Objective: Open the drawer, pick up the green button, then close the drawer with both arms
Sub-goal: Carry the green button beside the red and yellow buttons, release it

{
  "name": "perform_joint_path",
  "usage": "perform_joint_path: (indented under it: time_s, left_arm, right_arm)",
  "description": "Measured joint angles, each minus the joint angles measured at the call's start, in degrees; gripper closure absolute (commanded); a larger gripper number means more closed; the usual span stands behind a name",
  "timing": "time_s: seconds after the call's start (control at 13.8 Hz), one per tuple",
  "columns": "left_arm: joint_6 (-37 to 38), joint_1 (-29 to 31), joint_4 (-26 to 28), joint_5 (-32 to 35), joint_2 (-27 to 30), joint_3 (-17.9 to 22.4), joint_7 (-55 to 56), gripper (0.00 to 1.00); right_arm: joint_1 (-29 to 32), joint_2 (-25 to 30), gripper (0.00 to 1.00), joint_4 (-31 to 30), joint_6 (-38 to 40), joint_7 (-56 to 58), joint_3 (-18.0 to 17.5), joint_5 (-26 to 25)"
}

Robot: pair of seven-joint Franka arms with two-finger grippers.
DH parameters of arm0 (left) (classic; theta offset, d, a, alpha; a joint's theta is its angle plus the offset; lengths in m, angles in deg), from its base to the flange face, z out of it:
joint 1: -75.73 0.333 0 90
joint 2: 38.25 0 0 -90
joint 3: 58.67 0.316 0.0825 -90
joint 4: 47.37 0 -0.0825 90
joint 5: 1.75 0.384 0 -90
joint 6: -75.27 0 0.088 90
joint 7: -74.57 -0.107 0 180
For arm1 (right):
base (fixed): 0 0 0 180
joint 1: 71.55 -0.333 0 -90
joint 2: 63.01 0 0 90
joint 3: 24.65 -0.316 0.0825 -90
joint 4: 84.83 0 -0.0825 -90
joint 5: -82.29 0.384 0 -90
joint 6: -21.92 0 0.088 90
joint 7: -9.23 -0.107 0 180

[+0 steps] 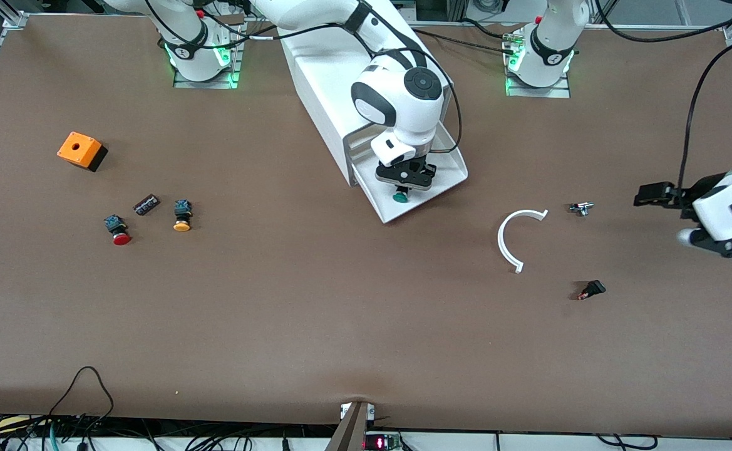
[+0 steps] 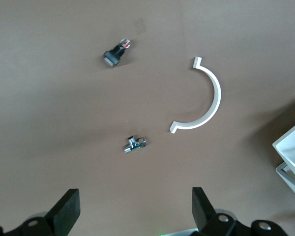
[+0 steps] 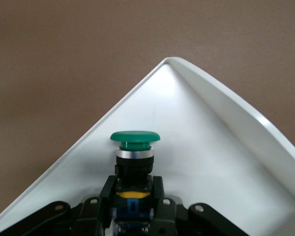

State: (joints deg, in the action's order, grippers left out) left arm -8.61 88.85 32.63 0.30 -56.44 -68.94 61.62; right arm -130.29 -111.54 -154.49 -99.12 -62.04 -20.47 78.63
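So far: drawer (image 1: pixel 456 169) is standing pulled out of the cabinet (image 1: pixel 322 81), so the opening step is looking done.
Right arm's end of the table: an orange box (image 1: pixel 81 150) is sitting farthest from the front camera; a red button (image 1: pixel 118 230), a small dark part (image 1: pixel 146 204) and a yellow button (image 1: pixel 181 216) are lying nearer, close together and untouched.
Right gripper (image 3: pixel 133 189): it is reaching down into the open drawer, clenched on the green button (image 3: pixel 135 147) by its black-and-blue body, cap pointing away from the wrist.
Button: it is sitting between the fingers over the drawer's white floor, close to the front corner; whether it is touching the floor I cannot tell.
Taking step: it is appearing half done, with the grasp made and the lift out of the drawer still to come.
Middle toward the left arm's end: a white arc (image 1: pixel 516 238), a metal fitting (image 1: pixel 581 208) and a black connector (image 1: pixel 593 289) are lying well apart on the table, playing no part.
Left gripper (image 2: pixel 135 214): it is moving over the table at the left arm's end, fingers spread wide and holding nothing.
Left to do: carrying the button clear, then pushing the drawer shut, probably the left arm's job.
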Motion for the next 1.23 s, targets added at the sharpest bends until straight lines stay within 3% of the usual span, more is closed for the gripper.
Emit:
perform_joint_path:
  time_s: [0.36,0.51,0.87,1.23]
  left_arm:
    - [5.9,-9.2,1.2,0.0,6.0,8.7,8.6,0.0]
    - [5.9,-10.6,3.2,0.0,8.8,9.8,9.8,0.0]
    - [2.3,-10.6,11.6,0.0,17.6,10.3,11.7,0.0]
    - [-0.4,-10.4,16.4,-0.9,22.8,10.6,11.9,0.0]
  right_arm:
    - [1.6,1.5,1.0,1.9,1.9,3.5,0.9,0.2]
    - [4.6,4.6,1.0,3.5,5.4,9.0,1.0,2.4]
    - [17.5,15.5,1.0,4.3,21.4,38.2,1.7,10.4]
    - [34.0,16.4,1.0,1.5,26.4,67.2,2.5,11.1]
